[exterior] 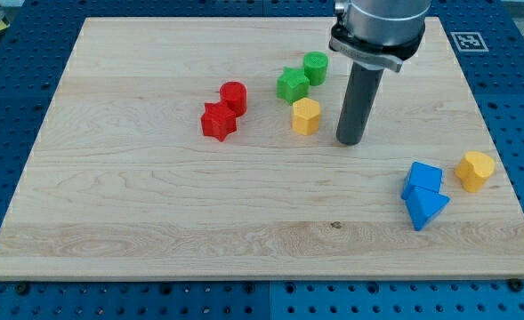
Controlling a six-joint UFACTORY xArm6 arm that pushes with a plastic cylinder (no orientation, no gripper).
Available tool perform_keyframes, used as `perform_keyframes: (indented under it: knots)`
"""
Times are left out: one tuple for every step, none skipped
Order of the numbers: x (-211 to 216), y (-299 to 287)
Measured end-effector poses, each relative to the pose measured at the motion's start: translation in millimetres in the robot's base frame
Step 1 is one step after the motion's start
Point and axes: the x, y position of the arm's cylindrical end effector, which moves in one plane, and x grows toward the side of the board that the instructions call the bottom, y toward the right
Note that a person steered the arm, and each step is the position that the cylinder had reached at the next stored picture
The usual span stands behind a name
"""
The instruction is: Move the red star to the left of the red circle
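The red star point(218, 122) lies on the wooden board, touching the red circle point(233, 96), which sits just above and to its right. My tip point(350, 140) rests on the board well to the right of both, a short way right of the yellow hexagon point(305, 116). The tip touches no block.
A green star point(292, 84) and a green circle point(315, 68) sit above the yellow hexagon. Two blue blocks point(423, 195) lie together at the lower right, with a yellow heart-like block point(474, 170) to their right. The board's edge point(262, 277) runs along the view's bottom.
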Motion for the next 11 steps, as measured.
perform_keyframes:
  knots:
    - [-6.3,-26.6]
    - [-24.4,-56.4]
    - [-30.3,-76.5]
    - [-21.0,-77.9]
    - [-11.9,-80.8]
    - [-8.4,-95.6]
    - [-10.5,-114.1]
    - [-16.2,-135.7]
    - [-26.4,-160.9]
    - [-48.6,-183.4]
    - [-74.4,-187.6]
